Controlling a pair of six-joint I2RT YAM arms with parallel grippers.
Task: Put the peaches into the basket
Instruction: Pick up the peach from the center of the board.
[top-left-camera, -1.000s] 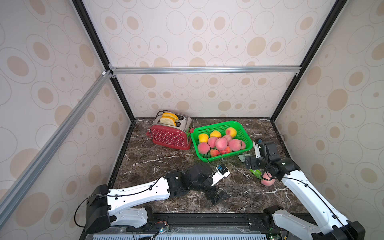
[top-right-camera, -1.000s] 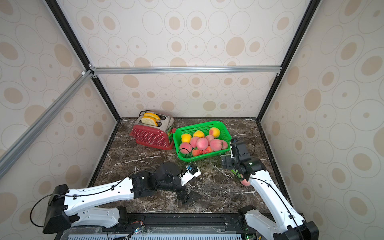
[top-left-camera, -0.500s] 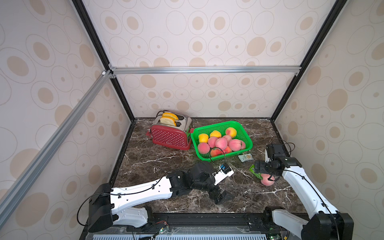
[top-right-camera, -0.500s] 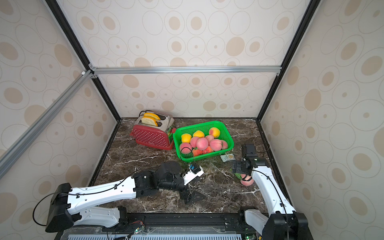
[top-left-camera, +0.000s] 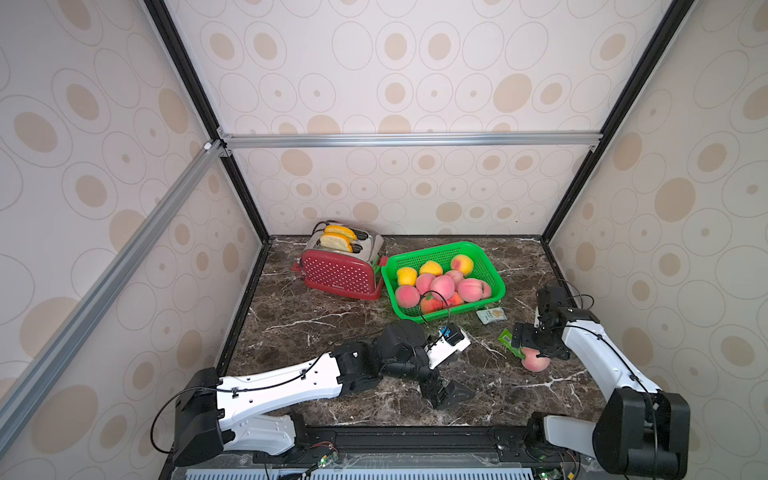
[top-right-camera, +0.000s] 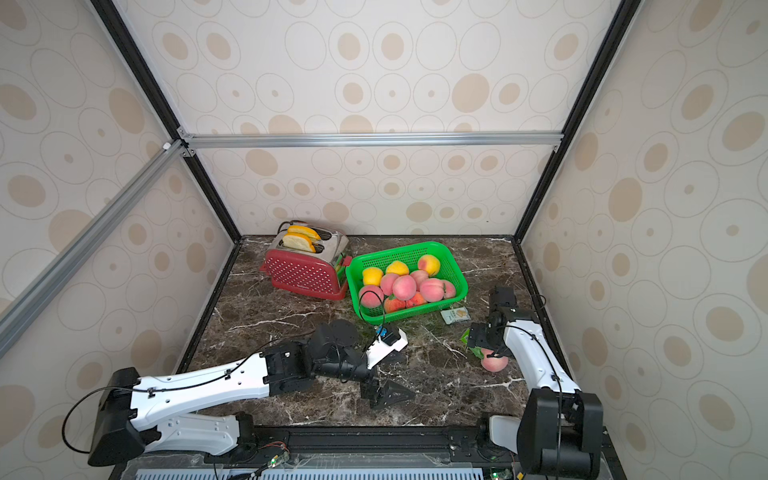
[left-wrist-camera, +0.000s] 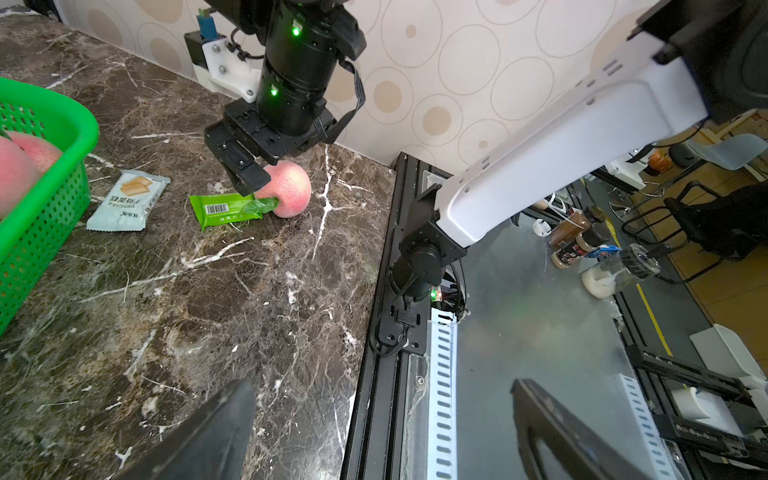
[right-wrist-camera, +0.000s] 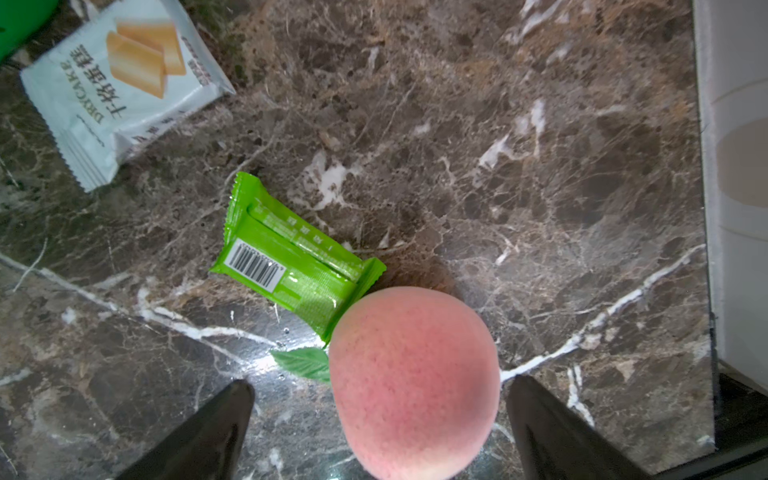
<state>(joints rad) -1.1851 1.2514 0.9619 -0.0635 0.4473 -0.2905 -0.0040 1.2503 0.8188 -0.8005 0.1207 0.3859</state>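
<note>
The right gripper (right-wrist-camera: 380, 384) hangs wide open over a lone pink peach (right-wrist-camera: 415, 382) on the desk (right-wrist-camera: 540, 187), one jaw on each side. A green wrapper (right-wrist-camera: 291, 266) touches that peach. The left gripper (left-wrist-camera: 382, 388) gapes empty near the desk's front edge. The other peaches (top-left-camera: 442, 286) lie in the basket (top-left-camera: 428, 254).

Both top views overlook table (top-left-camera: 311, 324); wrists seemingly near.
</note>
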